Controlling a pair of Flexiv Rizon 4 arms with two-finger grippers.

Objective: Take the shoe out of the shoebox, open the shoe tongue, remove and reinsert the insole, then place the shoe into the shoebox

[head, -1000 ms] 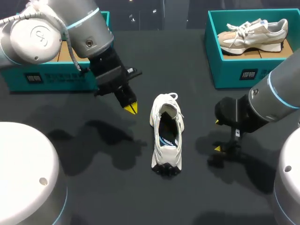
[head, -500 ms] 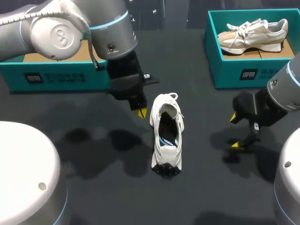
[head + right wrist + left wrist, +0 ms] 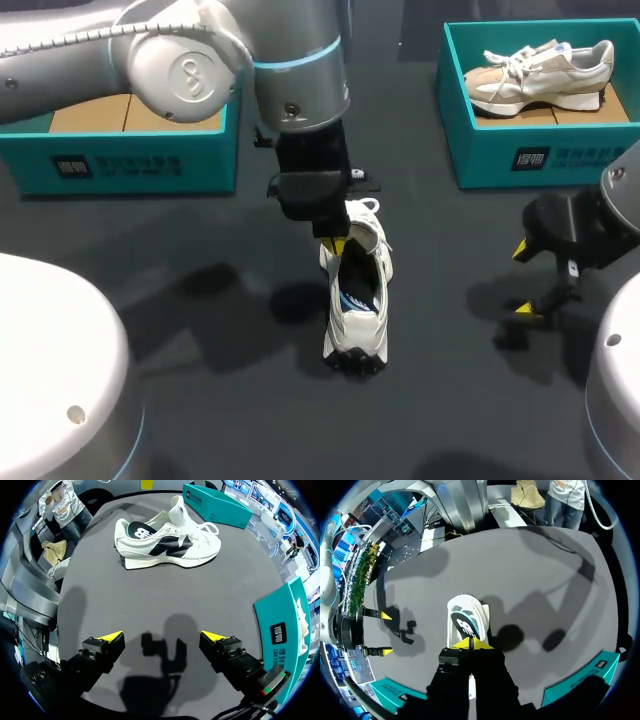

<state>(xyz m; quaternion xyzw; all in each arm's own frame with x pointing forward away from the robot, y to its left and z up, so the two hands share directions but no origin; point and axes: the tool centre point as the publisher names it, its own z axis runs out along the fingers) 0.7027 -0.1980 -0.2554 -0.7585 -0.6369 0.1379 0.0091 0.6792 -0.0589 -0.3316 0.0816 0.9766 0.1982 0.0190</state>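
A white shoe (image 3: 356,300) with black side panels (image 3: 167,537) lies on the dark table, laces toward the far side. My left gripper (image 3: 336,247) is shut, its yellow tips together right over the shoe's tongue end, at the far rim of the opening (image 3: 466,622). Whether the left gripper (image 3: 470,643) touches the tongue is hidden by the fingers. My right gripper (image 3: 522,280) stands open to the right of the shoe, low over the table, nothing between its fingers. In its own view the right gripper (image 3: 162,637) faces the shoe's side from a distance.
A teal shoebox (image 3: 130,160) with a cardboard floor stands at the back left. Another teal box (image 3: 500,150) at the back right holds a beige shoe (image 3: 540,70). My right gripper (image 3: 385,633) also shows beside the shoe in the left wrist view.
My left arm has swung right, bringing its shut gripper from the left of the shoe to over its tongue. The right gripper has drawn back to the right, still open.
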